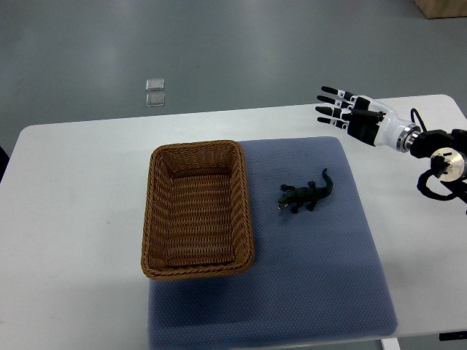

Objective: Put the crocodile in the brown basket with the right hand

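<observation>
Grey floor [219, 51] is filling the top of the view, beyond the far end of the brown wicker basket [152, 211]. White table [73, 189] is carrying the basket, with bare tabletop showing left of it and behind it. Blue textured mat [321, 262] is lying flat on the table, spreading out right of the basket and in front of it. The basket is sitting on the mat's left edge, upright and open side up. Its long sides are running away from the robot and its woven bottom is showing in full.

Right arm [438, 157], black and white, is coming in from the right edge, far right of the basket. Right hand [350, 113] is hovering right of the basket and slightly beyond its far rim, well apart from it. Its fingers [330, 90] are stretching out straight and spread, pointing left, gripping nothing. Height over the table: cannot tell.

Dark green toy crocodile [306, 195] is lying on the mat just right of the basket, not touching it, about level with the basket's middle. Its snout is pointing toward the basket and its tail is angling away to the far right. It is lying well apart from the hand.

Two small clear squares [155, 91] are lying on the floor beyond the basket's far rim. A tan box corner [443, 7] is showing far right of and beyond the basket.
</observation>
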You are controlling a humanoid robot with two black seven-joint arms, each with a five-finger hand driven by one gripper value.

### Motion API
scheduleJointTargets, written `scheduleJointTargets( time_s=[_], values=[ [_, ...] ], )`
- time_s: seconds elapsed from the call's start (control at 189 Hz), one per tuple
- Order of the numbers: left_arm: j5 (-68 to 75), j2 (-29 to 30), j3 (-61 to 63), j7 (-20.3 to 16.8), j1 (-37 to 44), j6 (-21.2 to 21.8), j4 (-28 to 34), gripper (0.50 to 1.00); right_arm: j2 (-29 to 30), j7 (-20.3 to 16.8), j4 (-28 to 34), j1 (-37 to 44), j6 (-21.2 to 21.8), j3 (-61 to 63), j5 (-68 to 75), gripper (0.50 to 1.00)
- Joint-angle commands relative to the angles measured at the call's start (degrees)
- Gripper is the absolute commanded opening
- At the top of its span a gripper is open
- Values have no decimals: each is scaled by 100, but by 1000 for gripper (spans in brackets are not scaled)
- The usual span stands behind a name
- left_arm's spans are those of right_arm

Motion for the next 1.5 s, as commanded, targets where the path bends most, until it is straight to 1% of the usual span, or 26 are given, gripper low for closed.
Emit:
scheduleJointTargets(
  time_s=[0.0,0.539,0.73,0.793,0.841,1.163,1.296,1.338,1.391,1.444,1.46,1.47,1.475,1.481,1.491,1.497],
  values=[
    [-8,0,-4,2,0,1,7,1000,-1,0,5,0,50,6,14,928],
    [-8,0,14,2,-26,10,33,1000,8,0,-4,9,-47,15,-4,930],
    [-8,0,5,2,-26,10,33,1000,8,27,5,18,67,6,-30,930],
    [-8,0,14,2,-26,10,33,1000,43,71,22,79,243,6,-118,930],
    [-8,0,22,2,-26,10,33,1000,69,123,31,106,296,6,-206,930],
    [-8,0,14,2,-26,10,33,1000,69,167,22,114,313,-3,-558,930],
    [-8,0,22,2,-26,10,33,1000,60,194,22,123,349,6,-988,930],
    [-8,0,14,2,-26,10,33,1000,52,282,31,132,375,6,-1208,930],
    [-8,0,14,2,-26,10,33,1000,25,528,49,211,454,-3,-1568,930],
    [-8,0,14,2,-26,10,33,1000,8,853,57,343,489,-12,-2113,928],
    [-8,0,14,2,-26,1,33,1000,-10,1019,75,378,489,-12,-2349,928],
    [-8,0,14,2,-26,1,33,1000,-10,1020,75,378,489,-12,-2350,928],
    [-8,0,14,2,-26,10,33,1000,-19,1098,84,387,489,-3,-2481,928],
    [-8,0,14,2,-26,10,33,1000,-19,1099,84,387,489,-3,-2482,928],
    [-8,0,14,2,-26,10,33,1000,-27,1283,93,387,489,-3,-2753,928],
    [-8,0,14,2,-26,10,33,1000,-27,1284,93,387,489,-3,-2755,928]
  ],
)
